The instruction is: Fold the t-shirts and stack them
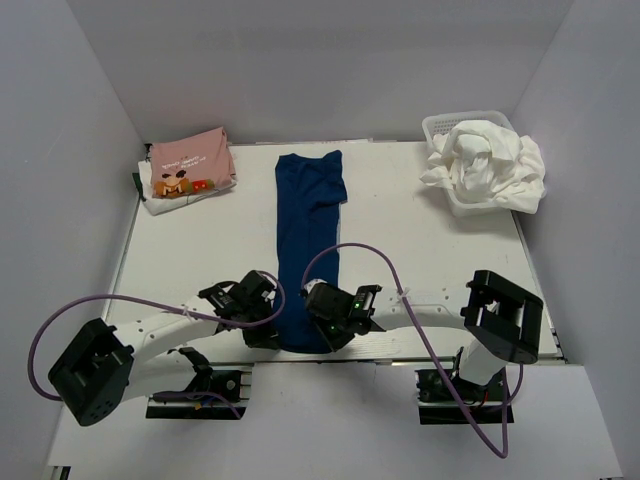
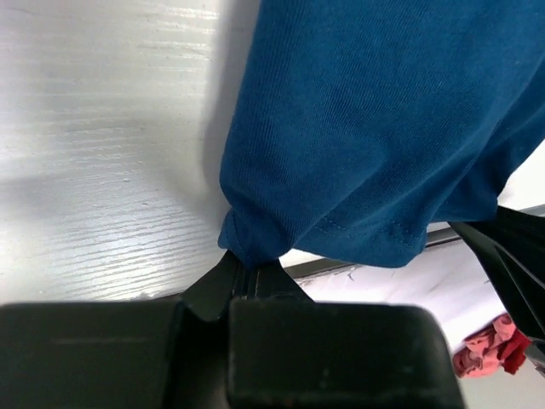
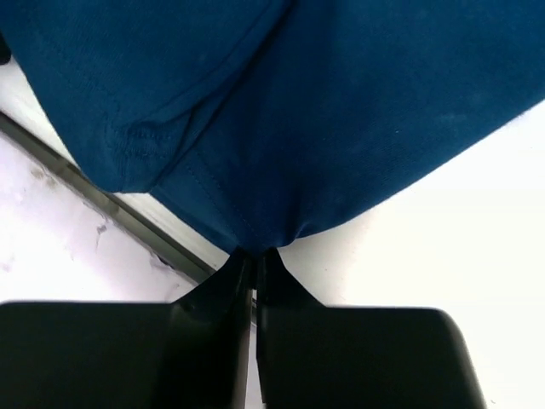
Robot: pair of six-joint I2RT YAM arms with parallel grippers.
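White table (image 1: 430, 250) boxed by plain, seemingly greyish walls (image 1: 320, 60), evenly lit.

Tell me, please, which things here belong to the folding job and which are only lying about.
Job: navy t-shirt, pinched at its near end by left tool and right tool; folded pink t-shirt; crumpled white t-shirts.
Lying about: white basket; purple cables.

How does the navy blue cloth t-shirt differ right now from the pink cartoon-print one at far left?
The plain navy blue cloth t-shirt lies as a long narrow strip down the middle; the pink cartoon-print t-shirt is a compact folded rectangle. The navy one's near end is pinched by the left pincer and right pincer; the pink one is untouched. Both are soft cloth shirts.
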